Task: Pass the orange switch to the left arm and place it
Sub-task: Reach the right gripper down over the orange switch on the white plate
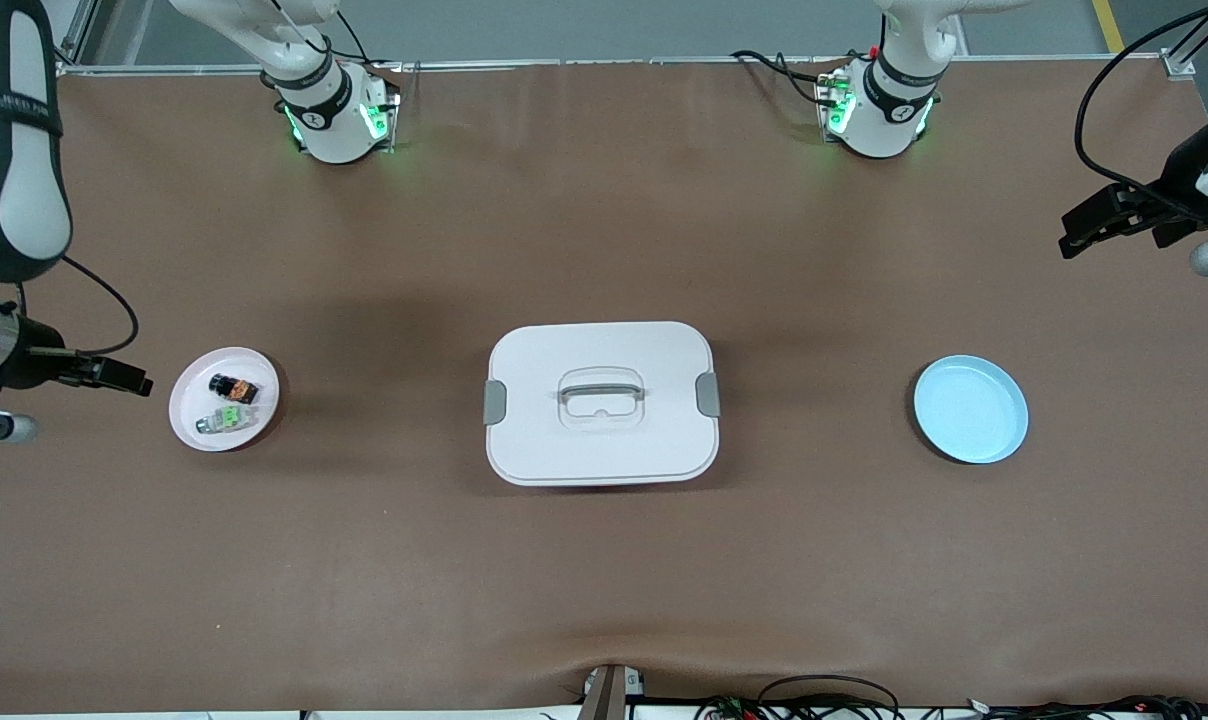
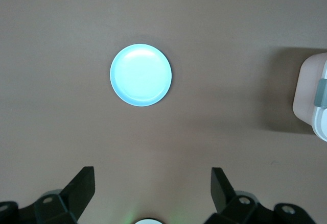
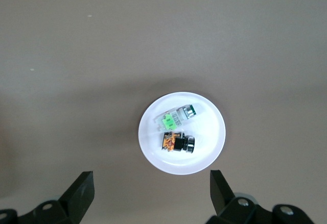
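The orange switch lies on the pink plate toward the right arm's end of the table, at about twelve o'clock of the plate's middle, with the clear green-marked switch just beside it at six o'clock. It looks a small, light, rigid bit of plastic — likely easy to flick aside — so I'd pinch it across the short black body, clear of its neighbour. The right gripper hangs high over the table just off the plate, its fingers spread wide. The left gripper waits high over its own end near the blue plate, fingers spread as well. The box sits shut between the two plates, well apart from both.
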`<act>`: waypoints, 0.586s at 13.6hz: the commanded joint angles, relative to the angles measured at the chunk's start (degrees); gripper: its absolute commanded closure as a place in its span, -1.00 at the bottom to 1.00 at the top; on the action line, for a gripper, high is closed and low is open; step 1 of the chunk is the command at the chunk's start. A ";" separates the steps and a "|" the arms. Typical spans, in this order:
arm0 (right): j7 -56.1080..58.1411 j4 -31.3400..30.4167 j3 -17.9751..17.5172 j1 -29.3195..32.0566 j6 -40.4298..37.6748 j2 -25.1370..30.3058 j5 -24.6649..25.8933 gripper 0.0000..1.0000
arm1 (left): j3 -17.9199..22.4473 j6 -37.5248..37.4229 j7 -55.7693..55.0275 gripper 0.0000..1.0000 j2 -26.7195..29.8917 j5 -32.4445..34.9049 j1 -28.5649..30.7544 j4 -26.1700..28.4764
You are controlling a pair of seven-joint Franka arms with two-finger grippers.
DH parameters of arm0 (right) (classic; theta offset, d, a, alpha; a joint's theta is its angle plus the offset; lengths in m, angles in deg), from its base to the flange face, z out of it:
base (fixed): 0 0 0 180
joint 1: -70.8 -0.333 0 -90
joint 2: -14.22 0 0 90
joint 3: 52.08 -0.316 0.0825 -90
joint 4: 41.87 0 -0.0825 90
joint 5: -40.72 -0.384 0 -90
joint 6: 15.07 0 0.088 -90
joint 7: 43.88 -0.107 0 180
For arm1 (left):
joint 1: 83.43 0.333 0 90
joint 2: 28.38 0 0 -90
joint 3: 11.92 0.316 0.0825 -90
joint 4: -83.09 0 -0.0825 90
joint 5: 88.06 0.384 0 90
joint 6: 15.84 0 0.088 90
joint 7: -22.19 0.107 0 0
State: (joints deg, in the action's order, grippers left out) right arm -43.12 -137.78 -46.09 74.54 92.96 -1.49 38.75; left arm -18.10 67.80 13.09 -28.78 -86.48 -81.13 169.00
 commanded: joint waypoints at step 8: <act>-0.24 -11.04 -0.45 3.37 13.78 -2.66 -0.76 -1.00 | -0.05 -0.85 -0.31 -1.00 -0.31 0.18 0.07 -0.93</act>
State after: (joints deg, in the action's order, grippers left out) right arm -43.16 -146.61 -46.06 77.42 104.37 -4.67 38.73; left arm -18.10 67.80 13.09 -28.83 -86.48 -81.11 168.99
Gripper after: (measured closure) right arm 0.000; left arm 0.000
